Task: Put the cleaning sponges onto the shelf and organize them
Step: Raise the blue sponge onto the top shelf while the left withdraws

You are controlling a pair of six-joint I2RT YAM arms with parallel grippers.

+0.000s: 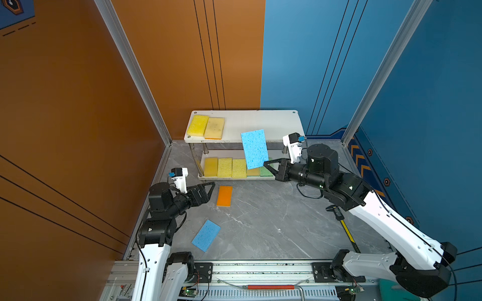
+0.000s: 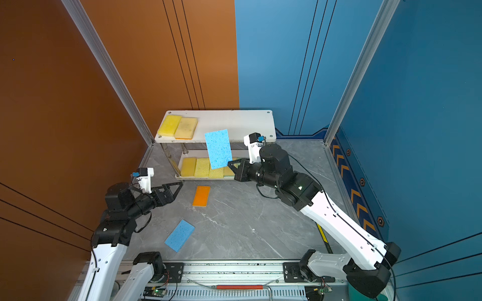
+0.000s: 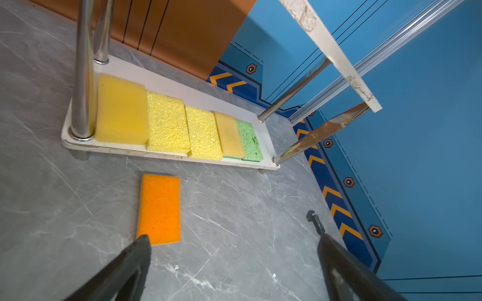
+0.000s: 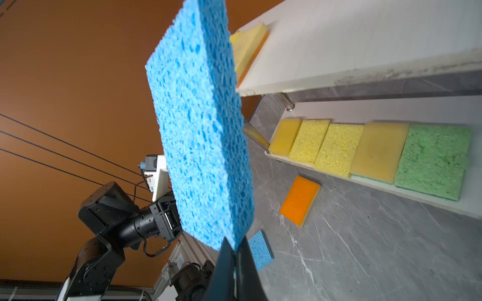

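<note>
My right fingers [image 1: 267,164] are clamped on a corner of the blue sponge [image 1: 254,149], holding it up in front of the shelf [image 1: 273,122]; my left fingers [image 1: 210,186] are spread wide with nothing in them, near the orange sponge [image 1: 224,196] lying flat on the bench [image 1: 260,221]; 1 other blue sponge [image 1: 206,235] lies there too.

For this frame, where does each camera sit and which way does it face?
Both top views: high over the front rail, looking down on the table, shelf and both arms, with left gripper and right gripper.
Left wrist: behind its open jaws, facing the orange sponge and the lower-tier sponges.
Right wrist: behind shut jaws, looking along the held blue sponge toward the shelf; the left arm shows.
Shared: both wrist views show the orange sponge and the lower-tier sponges.
</note>
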